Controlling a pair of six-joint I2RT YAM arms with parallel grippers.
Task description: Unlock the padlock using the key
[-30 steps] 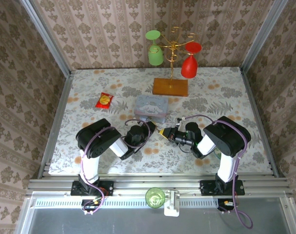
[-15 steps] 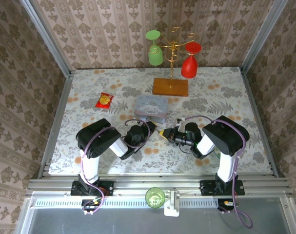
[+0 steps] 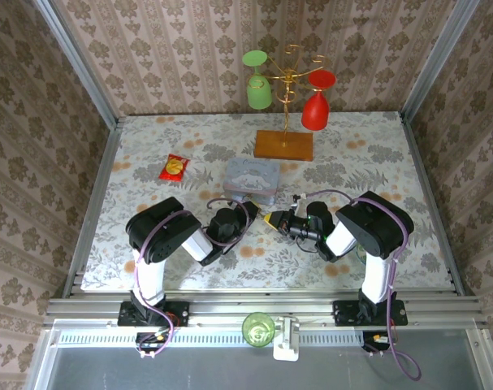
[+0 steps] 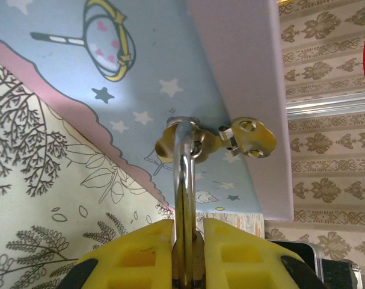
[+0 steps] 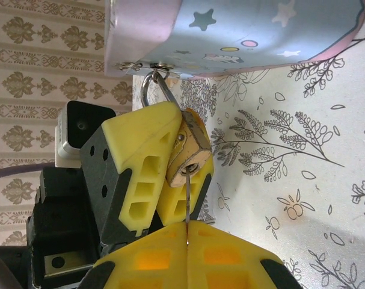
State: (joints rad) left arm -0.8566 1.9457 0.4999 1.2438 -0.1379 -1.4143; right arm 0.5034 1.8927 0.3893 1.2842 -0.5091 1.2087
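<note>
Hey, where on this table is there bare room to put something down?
Bare cloth lies right of the wooden stand base to the table edge, left of the snack packet, and at the near edge between the left arm and right arm. Crowded: just in front of the tin, where both jaws meet at the padlock.

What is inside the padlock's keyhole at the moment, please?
A thin key blade enters the keyhole of the padlock. Its tip is hidden inside the brass body, and its head is covered by the shut right gripper.
</note>
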